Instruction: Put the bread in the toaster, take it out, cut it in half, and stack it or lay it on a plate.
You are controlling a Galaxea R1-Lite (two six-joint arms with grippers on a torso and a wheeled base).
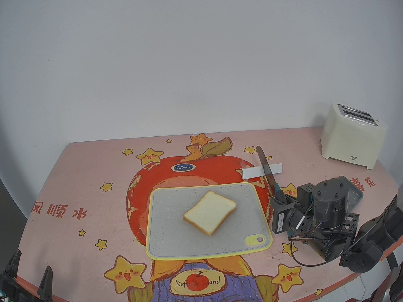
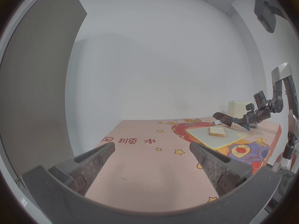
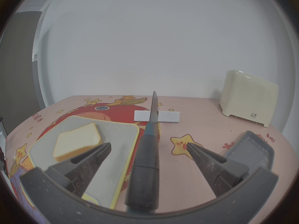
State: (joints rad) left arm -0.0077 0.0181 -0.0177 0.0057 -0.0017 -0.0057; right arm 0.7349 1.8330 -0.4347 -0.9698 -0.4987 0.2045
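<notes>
Right gripper (image 3: 148, 145): my fingers are closed on the knife handle, one on each side, so the knife (image 3: 146, 162) is gripped. The dark handle lies straight down the middle between my fingers. The blade runs away from me and crosses a white block (image 3: 169, 116) that lies just ahead of the fingertips. The bread (image 1: 210, 212), a single whole slice, lies flat near the middle of the cutting board (image 1: 168, 214). It is to the left of my right gripper (image 1: 291, 204) and about level with it. The board's near edge is just beside my left finger. The toaster (image 1: 352, 141) stands well ahead of this gripper and off to its right, at the far edge of the table (image 1: 84, 177), with its slots facing up. A grey tray (image 3: 249, 148) sits just to the right of my right finger, partly under the wrist. Left gripper (image 2: 152, 145): fingers spread, holding nothing, low at the near left corner of the table (image 1: 27, 275). From that hand the bread (image 2: 217, 131) and board are well apart, far ahead and to the right.
</notes>
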